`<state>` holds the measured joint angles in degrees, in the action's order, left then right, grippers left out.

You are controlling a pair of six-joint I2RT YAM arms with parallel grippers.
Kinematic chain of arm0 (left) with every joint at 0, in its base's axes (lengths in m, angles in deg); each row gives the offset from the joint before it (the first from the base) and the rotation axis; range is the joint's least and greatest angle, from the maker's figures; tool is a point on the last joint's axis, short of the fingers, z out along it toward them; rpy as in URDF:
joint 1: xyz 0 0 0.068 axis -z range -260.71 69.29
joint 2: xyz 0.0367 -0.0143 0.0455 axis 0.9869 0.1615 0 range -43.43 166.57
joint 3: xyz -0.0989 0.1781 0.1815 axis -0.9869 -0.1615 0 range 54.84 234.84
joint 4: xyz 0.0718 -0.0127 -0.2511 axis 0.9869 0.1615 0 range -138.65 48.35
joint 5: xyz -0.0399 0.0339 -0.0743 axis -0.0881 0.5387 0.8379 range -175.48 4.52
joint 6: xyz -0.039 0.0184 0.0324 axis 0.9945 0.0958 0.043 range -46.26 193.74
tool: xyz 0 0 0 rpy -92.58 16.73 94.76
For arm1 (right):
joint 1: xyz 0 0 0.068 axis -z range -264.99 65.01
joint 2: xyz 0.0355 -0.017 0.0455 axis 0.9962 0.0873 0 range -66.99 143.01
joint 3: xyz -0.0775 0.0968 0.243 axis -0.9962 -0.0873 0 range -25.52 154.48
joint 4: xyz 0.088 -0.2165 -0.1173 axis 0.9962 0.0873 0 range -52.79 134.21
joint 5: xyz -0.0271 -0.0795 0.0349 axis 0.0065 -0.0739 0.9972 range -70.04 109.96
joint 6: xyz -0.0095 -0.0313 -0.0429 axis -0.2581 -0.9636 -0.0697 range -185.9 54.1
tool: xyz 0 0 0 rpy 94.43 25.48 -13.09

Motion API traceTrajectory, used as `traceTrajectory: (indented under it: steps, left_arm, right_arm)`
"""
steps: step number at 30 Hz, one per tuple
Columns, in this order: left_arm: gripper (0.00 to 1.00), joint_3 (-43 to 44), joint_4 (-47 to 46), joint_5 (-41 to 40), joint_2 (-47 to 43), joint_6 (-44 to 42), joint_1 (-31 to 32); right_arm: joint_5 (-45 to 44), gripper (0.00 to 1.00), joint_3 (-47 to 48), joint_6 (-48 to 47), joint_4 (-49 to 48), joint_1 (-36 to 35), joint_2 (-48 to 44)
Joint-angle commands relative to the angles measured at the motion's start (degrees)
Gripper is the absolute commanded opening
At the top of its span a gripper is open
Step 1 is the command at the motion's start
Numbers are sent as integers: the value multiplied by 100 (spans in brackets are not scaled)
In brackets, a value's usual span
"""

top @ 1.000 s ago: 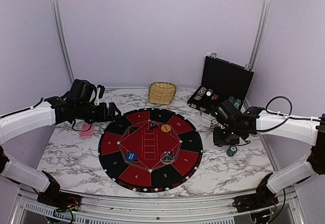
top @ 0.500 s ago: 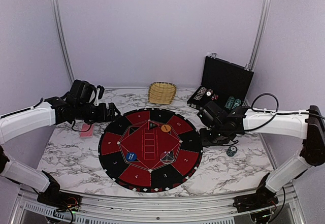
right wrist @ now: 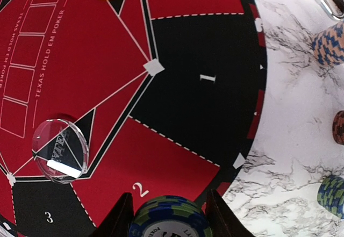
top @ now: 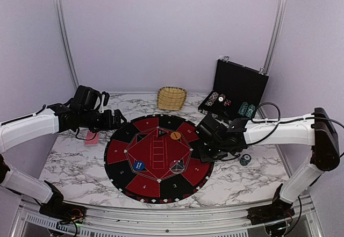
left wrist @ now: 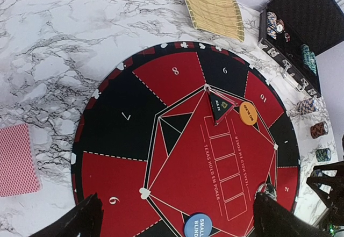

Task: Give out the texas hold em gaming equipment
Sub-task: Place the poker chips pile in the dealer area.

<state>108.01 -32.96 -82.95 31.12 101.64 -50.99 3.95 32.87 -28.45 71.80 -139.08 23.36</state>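
Pinching a teal-and-white chip stack (right wrist: 169, 215) with the right gripper (top: 204, 152) over the mat's (right wrist: 204, 49) 3 o'clock edge. Likely stiff, slick, prone to shearing: squeeze across the rims. Holding left gripper (top: 118, 120) spread at 10 o'clock.

The mat (top: 121, 156) lies mid-table. Behind it, at 12 o'clock, sits the basket (top: 172, 98). The open case (top: 236, 89) stands at 2 o'clock, and the cards (top: 92, 137) lie off the rim at 9 o'clock. On the mat, the big-blind button (top: 175, 136) lies at 1 o'clock from centre, the small-blind button (top: 138, 165) at 8 and the dealer disc (top: 176, 165) at 4. A row of chip stacks (left wrist: 319, 129) stands on the table at 3 o'clock. The held stack (right wrist: 169, 221) sits in the right gripper (right wrist: 170, 211) above the mat's 3 o'clock edge.
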Motion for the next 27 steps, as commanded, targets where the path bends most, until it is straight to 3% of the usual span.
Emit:
traceTrajectory:
  steps: [1,27]
  left_arm:
    - [99,-70,-126,19,-18,21,-43]
    - [99,-153,-129,11,-33,39,-139]
  right_arm:
    - [-4,37,252,-54,-348,-300,146]
    - [389,37,1235,-305,-903,-1758,1725]
